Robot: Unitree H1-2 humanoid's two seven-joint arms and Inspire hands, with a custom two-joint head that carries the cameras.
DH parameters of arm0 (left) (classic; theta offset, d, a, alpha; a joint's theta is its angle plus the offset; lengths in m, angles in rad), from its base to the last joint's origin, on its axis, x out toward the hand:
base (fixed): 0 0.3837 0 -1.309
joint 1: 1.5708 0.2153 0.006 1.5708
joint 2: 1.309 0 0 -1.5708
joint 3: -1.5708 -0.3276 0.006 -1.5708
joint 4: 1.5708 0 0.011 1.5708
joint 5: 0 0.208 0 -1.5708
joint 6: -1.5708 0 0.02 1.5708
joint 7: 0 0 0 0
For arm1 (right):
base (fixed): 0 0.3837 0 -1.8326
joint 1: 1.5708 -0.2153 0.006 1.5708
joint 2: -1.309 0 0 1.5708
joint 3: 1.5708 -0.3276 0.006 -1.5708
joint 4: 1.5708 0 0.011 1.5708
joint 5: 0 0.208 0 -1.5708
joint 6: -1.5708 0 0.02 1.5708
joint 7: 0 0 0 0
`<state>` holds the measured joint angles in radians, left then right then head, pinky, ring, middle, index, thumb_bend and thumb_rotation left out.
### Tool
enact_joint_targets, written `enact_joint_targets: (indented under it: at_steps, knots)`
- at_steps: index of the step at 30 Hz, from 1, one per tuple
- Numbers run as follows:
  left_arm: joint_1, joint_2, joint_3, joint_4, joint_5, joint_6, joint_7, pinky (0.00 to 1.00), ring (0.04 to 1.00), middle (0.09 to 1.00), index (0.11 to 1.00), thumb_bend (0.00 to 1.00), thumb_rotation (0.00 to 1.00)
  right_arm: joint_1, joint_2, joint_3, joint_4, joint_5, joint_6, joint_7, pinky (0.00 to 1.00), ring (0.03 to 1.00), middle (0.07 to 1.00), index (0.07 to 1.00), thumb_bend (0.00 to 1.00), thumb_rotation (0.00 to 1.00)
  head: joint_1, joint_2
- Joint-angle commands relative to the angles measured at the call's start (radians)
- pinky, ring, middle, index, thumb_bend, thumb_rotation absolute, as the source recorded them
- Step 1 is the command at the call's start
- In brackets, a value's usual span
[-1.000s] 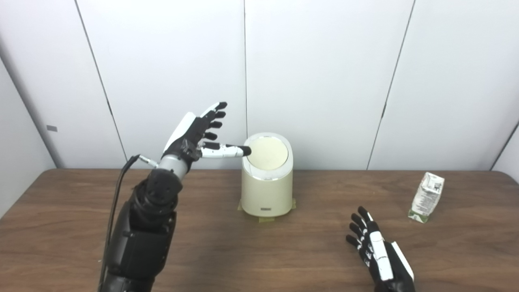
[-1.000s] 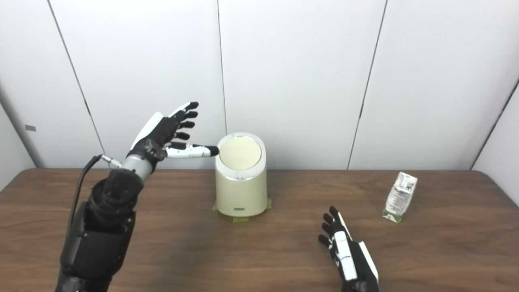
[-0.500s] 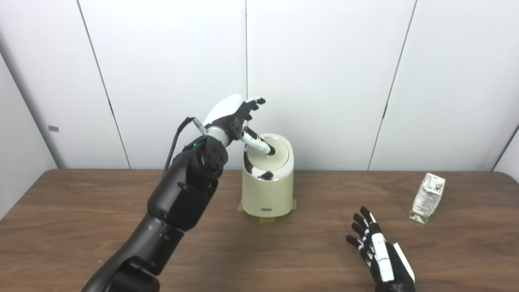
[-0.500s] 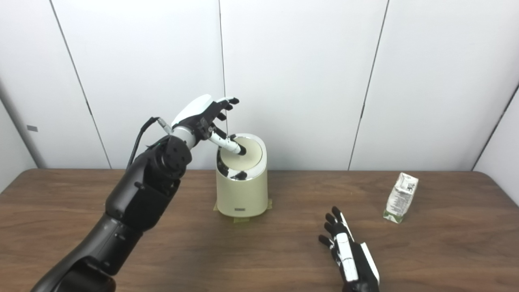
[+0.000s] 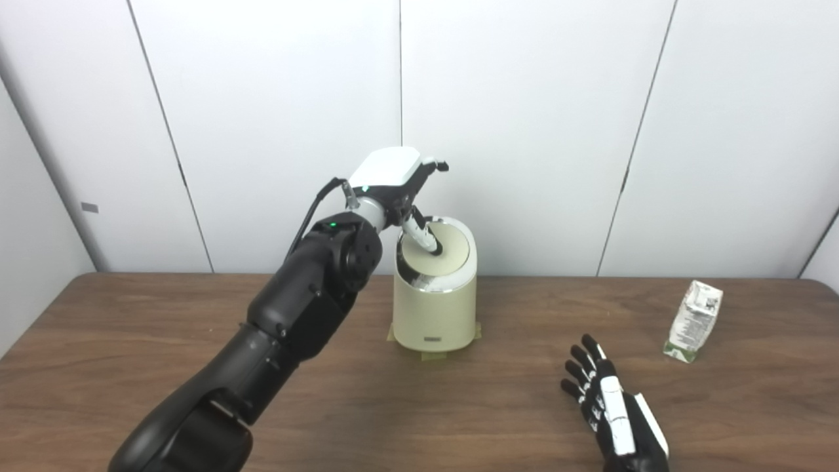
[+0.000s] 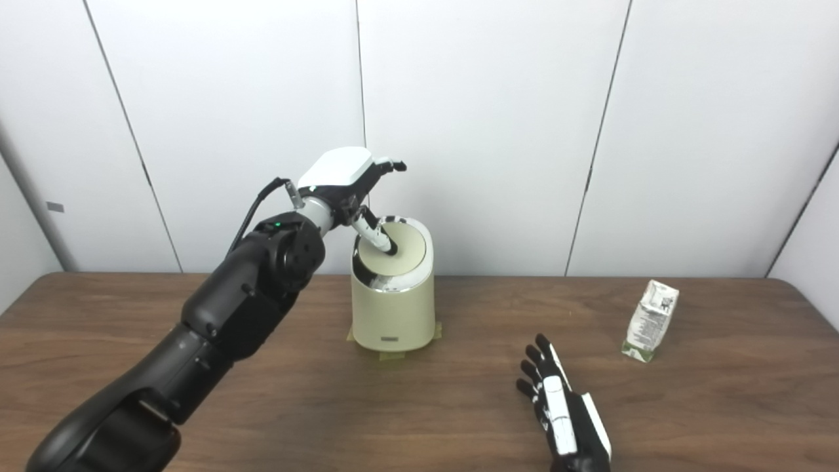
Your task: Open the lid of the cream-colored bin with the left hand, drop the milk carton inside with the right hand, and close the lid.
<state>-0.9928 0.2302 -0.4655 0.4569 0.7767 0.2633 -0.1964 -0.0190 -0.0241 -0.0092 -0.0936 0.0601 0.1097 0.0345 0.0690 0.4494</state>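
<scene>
The cream-colored bin [image 5: 434, 313] stands at the back middle of the table, on strips of tape. Its round lid [image 5: 447, 257] lies flat in a shiny ring. My left hand [image 5: 396, 174] hovers palm down over the bin's left side, fingers apart, with the thumb [image 5: 423, 236] pointing down onto the lid near its middle. It holds nothing. The milk carton [image 5: 694, 321] stands upright and slightly crumpled at the right of the table. My right hand [image 5: 613, 410] is held open above the table near the front, left of the carton and well apart from it.
The brown wooden table [image 5: 131, 341] runs the whole width. White wall panels [image 5: 524, 98] close off the back, right behind the bin. A black cable [image 5: 314, 206] loops from the left wrist.
My left hand swung from beside the bin to above it and turned palm down, and the thumb came down onto the lid. The right hand and the carton stayed put.
</scene>
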Motion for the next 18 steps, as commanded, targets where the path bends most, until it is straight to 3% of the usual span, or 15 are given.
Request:
enact_joint_targets:
  at_steps: [1,13,18]
  knots:
    - [-0.077,0.007,0.002,-0.010,0.031,-0.006,0.029,0.75,0.875,0.908,0.888,0.91,0.09,-0.016,0.006,0.004,-0.015,0.008,0.008,0.005,0.92,0.940,0.960,0.970,0.62,1.00,0.000,0.004]
    - [-0.063,0.001,-0.038,-0.014,0.061,-0.019,0.001,0.80,0.863,0.882,0.891,0.95,0.11,-0.015,0.000,0.002,-0.010,0.012,-0.002,0.008,0.92,0.946,0.961,0.971,0.62,1.00,0.005,0.013]
    - [-0.058,0.010,-0.084,-0.014,0.117,-0.041,-0.002,0.80,0.877,0.885,0.889,0.95,0.12,-0.012,-0.009,-0.001,-0.022,0.011,-0.003,0.010,0.94,0.958,0.966,0.974,0.63,1.00,0.010,0.025]
